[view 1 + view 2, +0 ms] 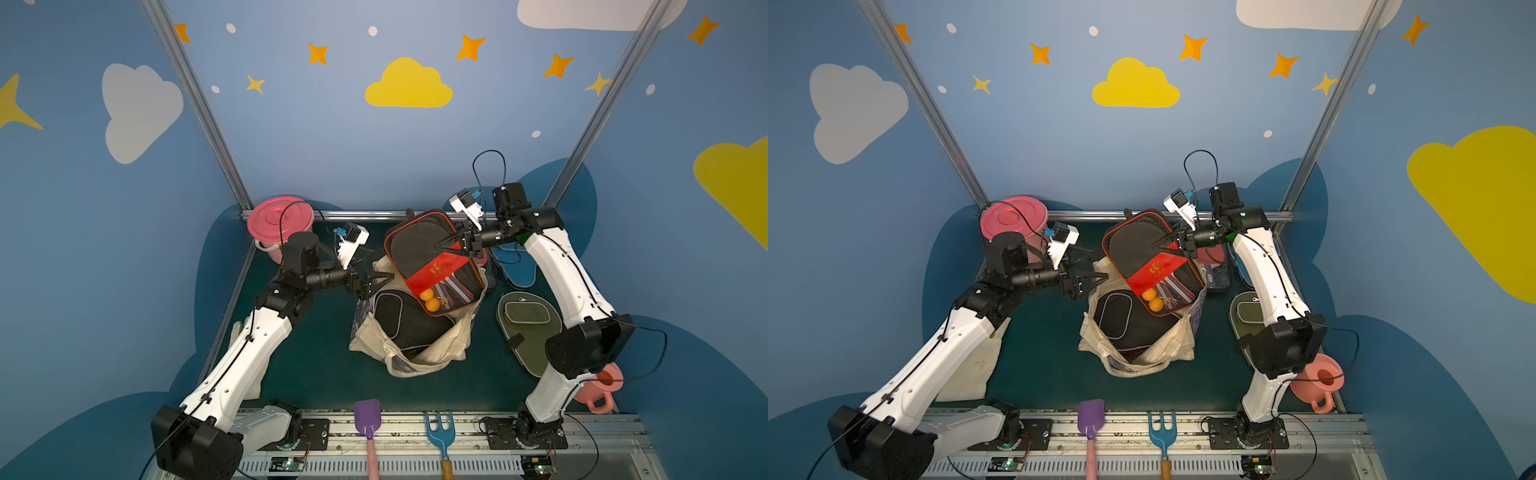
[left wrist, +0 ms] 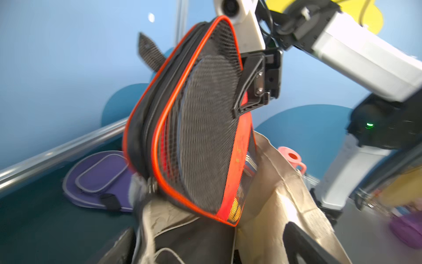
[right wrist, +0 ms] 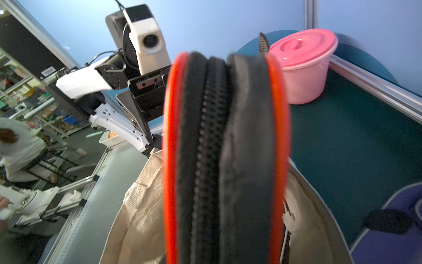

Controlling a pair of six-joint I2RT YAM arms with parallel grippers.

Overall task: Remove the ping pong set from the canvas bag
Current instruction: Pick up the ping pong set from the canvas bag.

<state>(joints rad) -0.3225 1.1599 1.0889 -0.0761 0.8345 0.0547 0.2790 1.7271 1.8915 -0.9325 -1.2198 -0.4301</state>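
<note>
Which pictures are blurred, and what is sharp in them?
Right wrist view: black-red case fills the frame, smeared; pink bucket behind it clearer. Left wrist view: the case's mesh streaked, purple cover soft. Both top views: sharp, no motion blur.

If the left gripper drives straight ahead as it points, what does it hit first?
Most likely the black-red case, held by the right gripper dead ahead of the left gripper. The rim of the canvas bag sits just under that line and may brush first; depth is unclear.
</note>
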